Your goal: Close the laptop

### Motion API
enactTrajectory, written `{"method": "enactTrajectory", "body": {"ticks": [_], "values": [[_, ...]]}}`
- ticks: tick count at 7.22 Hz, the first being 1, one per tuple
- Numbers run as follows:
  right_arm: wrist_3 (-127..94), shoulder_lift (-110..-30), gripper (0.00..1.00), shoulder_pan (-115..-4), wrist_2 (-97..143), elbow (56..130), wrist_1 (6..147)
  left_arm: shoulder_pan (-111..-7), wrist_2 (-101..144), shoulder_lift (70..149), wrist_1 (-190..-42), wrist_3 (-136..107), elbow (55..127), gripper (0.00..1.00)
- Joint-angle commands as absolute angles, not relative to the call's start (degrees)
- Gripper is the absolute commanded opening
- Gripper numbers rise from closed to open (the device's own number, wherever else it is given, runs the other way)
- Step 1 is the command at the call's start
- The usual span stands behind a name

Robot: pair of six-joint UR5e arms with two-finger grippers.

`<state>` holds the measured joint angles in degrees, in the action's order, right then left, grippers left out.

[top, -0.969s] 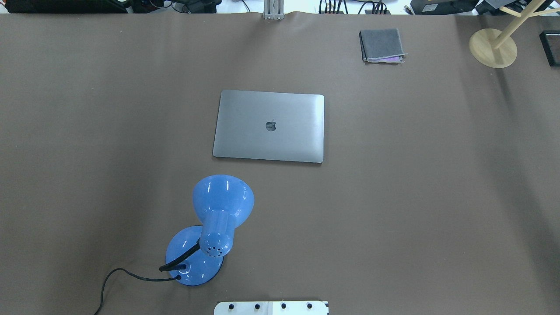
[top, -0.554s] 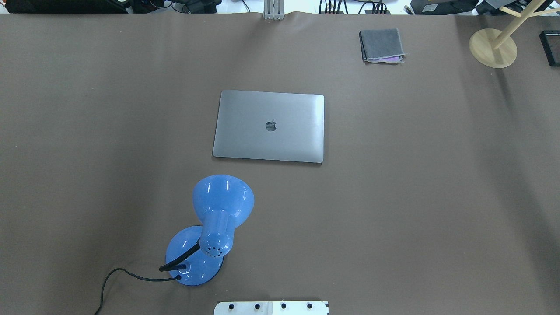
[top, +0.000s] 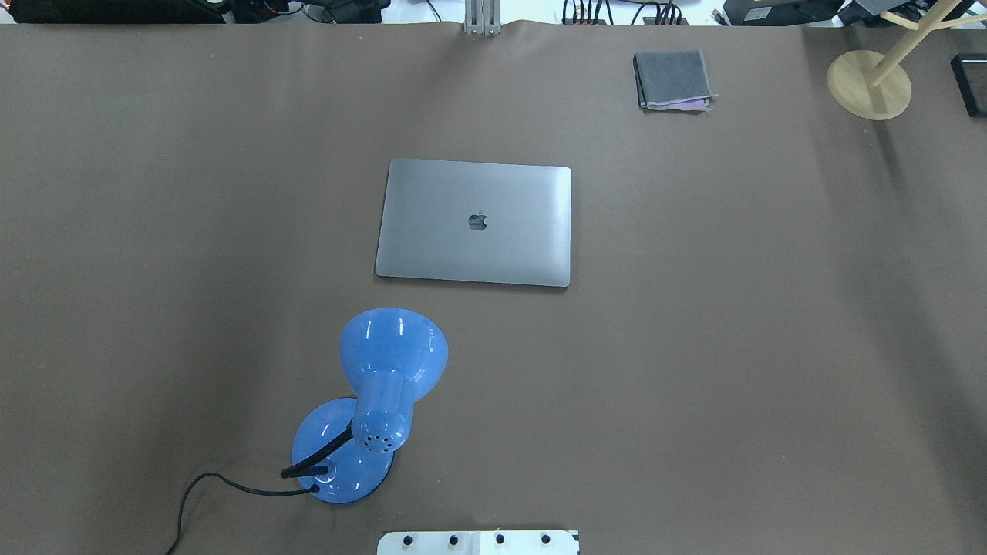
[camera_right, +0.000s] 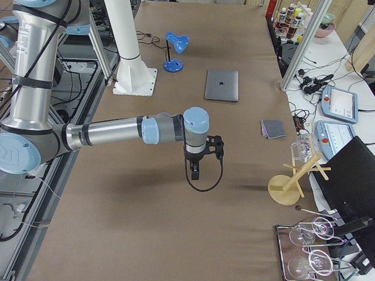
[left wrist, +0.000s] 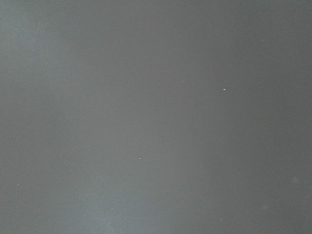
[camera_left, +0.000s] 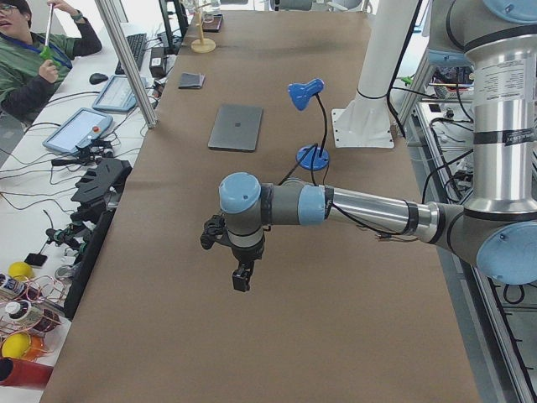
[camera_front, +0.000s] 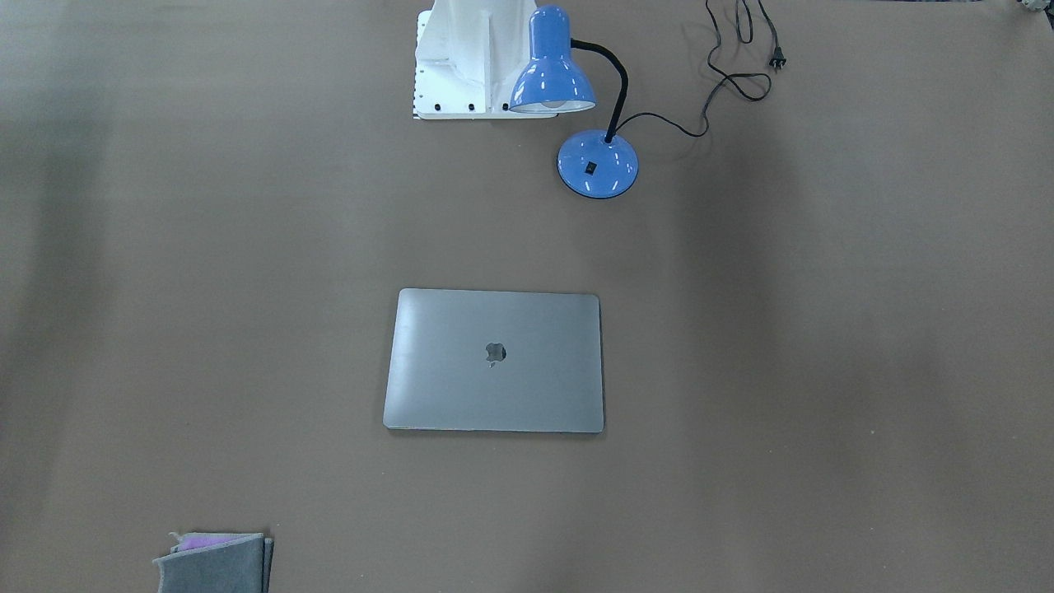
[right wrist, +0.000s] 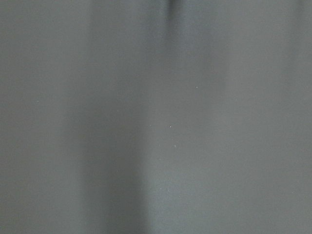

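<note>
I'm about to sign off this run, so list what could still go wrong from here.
The laptop already lies shut, logo up; another downward push would probably only load the lid. The blue lamp stands between the robot's base and the laptop, so an arm swinging in towards the laptop might clip its shade.

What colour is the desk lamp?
The lamp is blue, shade and base alike; the front-facing view shows it best.

A glossy blue desk lamp (top: 389, 370) with a black cord (top: 202, 486) stands on the brown table (top: 732, 347). A folded grey cloth (top: 672, 79) and a round-based wooden stand (top: 869, 83) lie near its far edge.
</note>
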<state>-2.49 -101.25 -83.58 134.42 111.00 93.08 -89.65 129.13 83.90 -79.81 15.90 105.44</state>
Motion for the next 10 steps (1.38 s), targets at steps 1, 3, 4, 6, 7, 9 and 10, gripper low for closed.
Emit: {"method": "enactTrajectory", "body": {"ticks": [1,3,4,6,7,9,10], "values": [[-2.46,-101.25,1.00,-83.58,134.47,111.01,93.08,-89.65,129.11,83.94,-79.80,15.91,105.38,0.98],[-2.46,-101.34,1.00,-83.58,134.39,111.01,93.08,-89.65,129.11,83.85,-79.80,15.91,105.38,0.98],[-2.46,-101.34,1.00,-83.58,134.38,111.01,93.08,-89.65,129.11,83.85,-79.80,15.82,105.38,0.98],[-2.46,-101.16,1.00,-83.58,134.04,111.01,93.08,-89.65,129.11,83.85,-79.72,15.73,105.38,0.98],[-2.37,-101.16,1.00,-83.58,133.08,111.01,93.08,-89.65,129.11,83.85,-79.72,15.73,105.38,0.98],[-2.46,-101.16,1.00,-83.58,132.80,111.00,93.08,-89.65,129.11,83.85,-79.72,15.73,105.47,0.98],[-2.46,-101.25,1.00,-83.58,132.80,111.01,93.08,-89.65,129.11,83.85,-79.72,15.73,105.47,0.98]]}}
